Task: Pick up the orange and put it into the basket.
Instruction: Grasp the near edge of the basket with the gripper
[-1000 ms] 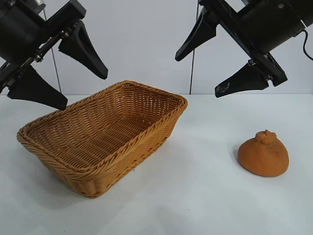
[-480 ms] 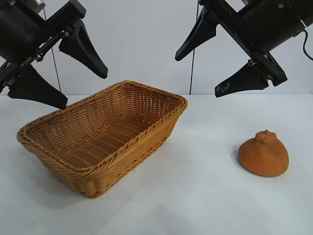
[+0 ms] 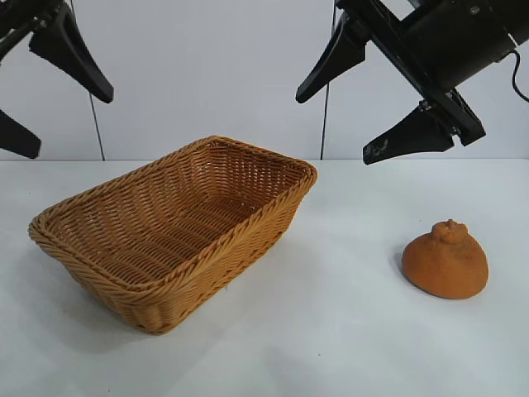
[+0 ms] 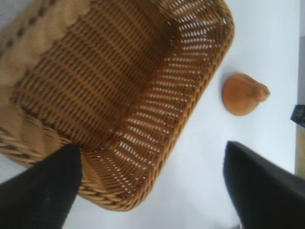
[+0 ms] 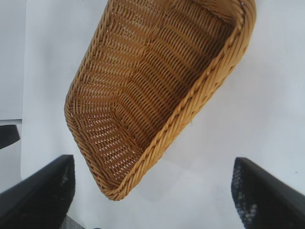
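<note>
The orange [image 3: 445, 260] is seen as a dull, rough, brown-orange fruit, round and squat, with a small bumpy knob on top. It is set on the white table [image 3: 347, 331], below the right gripper [image 3: 356, 103] and a little to that gripper's outer side, well apart from it. The basket [image 3: 169, 285] is made of woven honey-brown wicker, with sloping sides and a braided rim, and nothing is seen inside it. It is placed between the two grippers, lower than both, and the orange is well apart from it. The right gripper is held high with its fingers spread wide, and nothing is gripped by it. The left gripper [image 3: 58, 99] is also spread wide and nothing is held in it. Compared with a second ago, the left gripper has been lifted and pulled away toward the outer edge, so that only part of its fingers can be seen in the exterior view. The right gripper, the basket and the orange have not been moved.
</note>
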Controlling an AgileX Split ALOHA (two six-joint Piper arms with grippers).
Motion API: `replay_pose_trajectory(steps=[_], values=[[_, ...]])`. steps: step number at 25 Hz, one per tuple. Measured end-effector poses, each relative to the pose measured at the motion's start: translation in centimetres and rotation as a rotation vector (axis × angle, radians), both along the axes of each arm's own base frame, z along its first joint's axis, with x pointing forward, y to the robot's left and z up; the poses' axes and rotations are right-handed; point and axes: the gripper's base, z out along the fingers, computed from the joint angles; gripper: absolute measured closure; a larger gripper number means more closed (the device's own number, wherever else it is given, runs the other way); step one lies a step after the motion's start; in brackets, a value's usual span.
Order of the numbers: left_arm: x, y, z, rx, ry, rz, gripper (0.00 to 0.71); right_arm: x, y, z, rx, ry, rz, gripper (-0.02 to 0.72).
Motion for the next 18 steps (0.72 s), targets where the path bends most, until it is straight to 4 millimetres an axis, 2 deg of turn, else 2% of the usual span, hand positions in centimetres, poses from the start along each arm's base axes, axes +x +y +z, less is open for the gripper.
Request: replay_pose_trajectory(steps=[6,11,18], values=[[-1.4,-1.9,-0.4,0.061,0.133,0.148,0.130,0.0,0.0,0.0,0.000,-0.001,-0.001,0.093],[-1.2,-1.0,-1.2,0.117,0.157,0.380,0.130,0.0,0.0,0.0,-0.002,-0.002,-0.001,0.093],[-0.5,-1.5,-5.1,0.119,0.296,0.432,0.130,0.0,0.0,0.0,-0.002,-0.003,-0.002,0.093]])
